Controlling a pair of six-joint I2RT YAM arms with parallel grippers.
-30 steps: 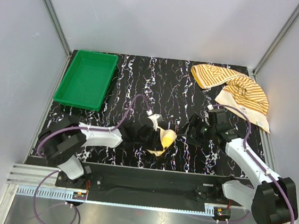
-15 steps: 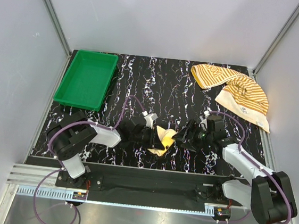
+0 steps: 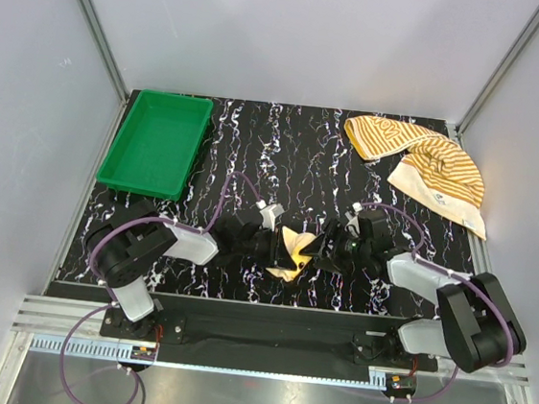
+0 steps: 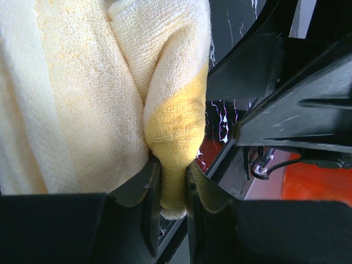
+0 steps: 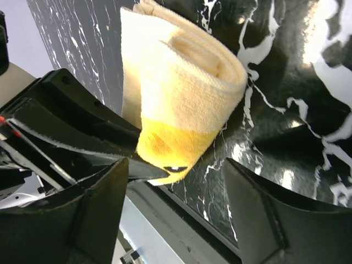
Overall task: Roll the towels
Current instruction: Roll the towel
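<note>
The pale yellow towel [image 3: 292, 253] lies bunched into a loose roll near the table's front middle. My left gripper [image 4: 171, 190] is shut on a fold of it [image 4: 176, 132], coming in from the left [image 3: 274, 247]. My right gripper [image 3: 325, 254] faces it from the right, jaws open, with the roll's end [image 5: 181, 110] just ahead of and between the two fingers, neither pad pressing it. The striped orange-and-cream towel [image 3: 428, 166] lies crumpled at the back right corner, pale back and small label showing.
A green tray [image 3: 156, 142] stands at the back left of the black marbled table [image 3: 284, 155]. The table's front edge and the metal rail [image 3: 267, 313] run just below the yellow towel. Grey walls close in both sides.
My right arm has swung left and low toward the yellow towel, its jaws narrowing a little. My left gripper has drawn slightly left and turned, keeping its hold on the towel.
</note>
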